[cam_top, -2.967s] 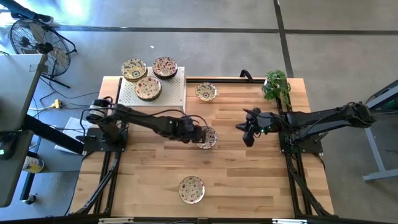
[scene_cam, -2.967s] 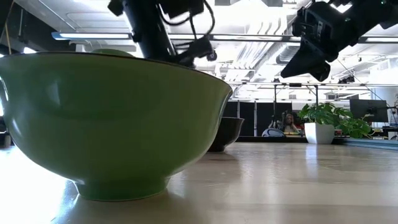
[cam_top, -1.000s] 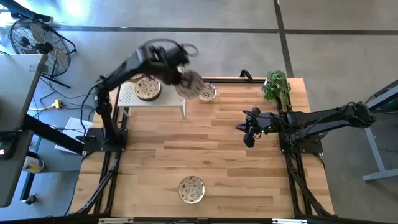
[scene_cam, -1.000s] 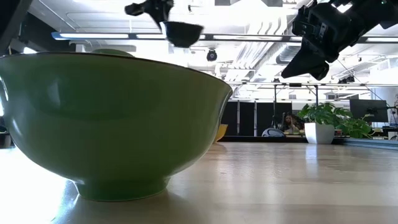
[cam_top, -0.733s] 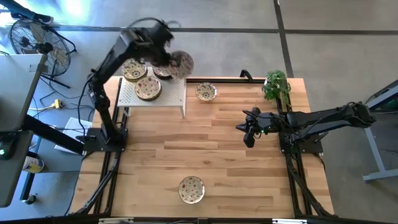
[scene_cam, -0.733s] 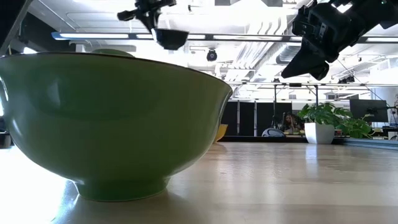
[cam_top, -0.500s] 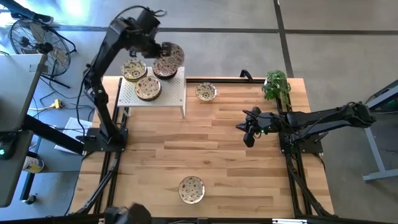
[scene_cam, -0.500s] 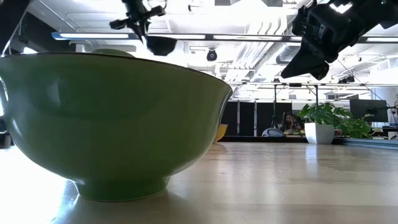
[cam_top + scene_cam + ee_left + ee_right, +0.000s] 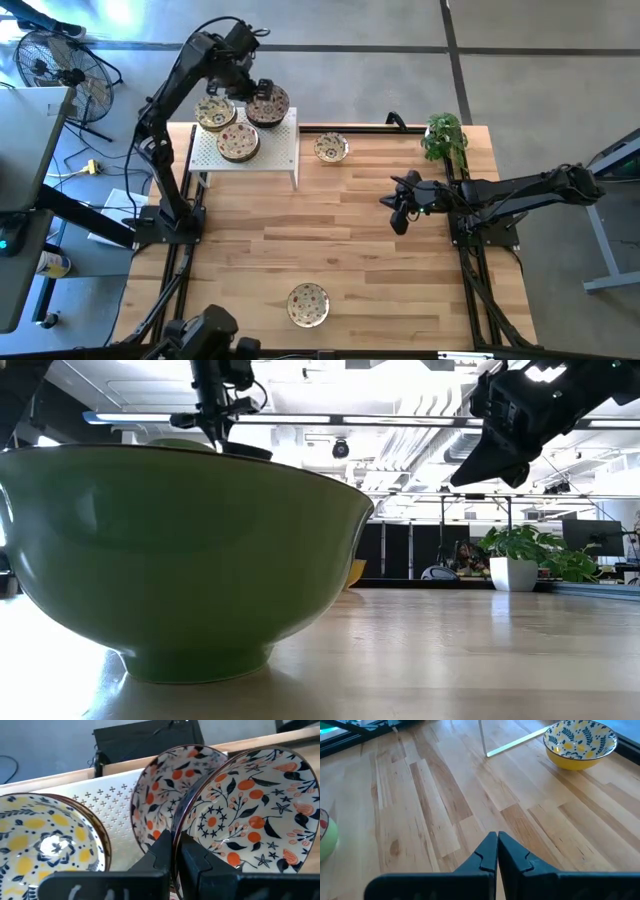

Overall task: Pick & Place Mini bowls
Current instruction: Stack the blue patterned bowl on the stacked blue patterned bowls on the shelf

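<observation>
My left gripper [image 9: 252,93] reaches over the far right corner of the white perforated rack [image 9: 270,150] and is shut on a red-orange floral mini bowl [image 9: 250,815]. Close behind that bowl, a second red-orange bowl [image 9: 160,790] rests on the rack. A yellow bowl [image 9: 215,112] and another bowl [image 9: 238,142] also sit on the rack. One yellow mini bowl [image 9: 331,148] stands on the table to the rack's right. A further bowl [image 9: 308,303], green outside, stands near the front edge. My right gripper [image 9: 400,215] hangs shut over the table's right half. My left gripper pinches the held bowl's rim [image 9: 175,827], one finger [image 9: 195,860] inside the bowl and the other outside. The fingers slant steeply down from above. The bowl is tilted on edge just over the rack's other red-orange bowl; whether the two touch I cannot tell.
A potted plant [image 9: 445,135] stands at the table's far right corner. A black frame bar [image 9: 360,127] runs along the far edge. In the low view the green-sided bowl [image 9: 180,550] fills the left foreground. Bare wood lies between the arms.
My left gripper has swung with the bowl toward the table's far left, from beside the rack's right edge to over its far right corner, then sunk a little toward the bowl there. It first closed on the rim.
</observation>
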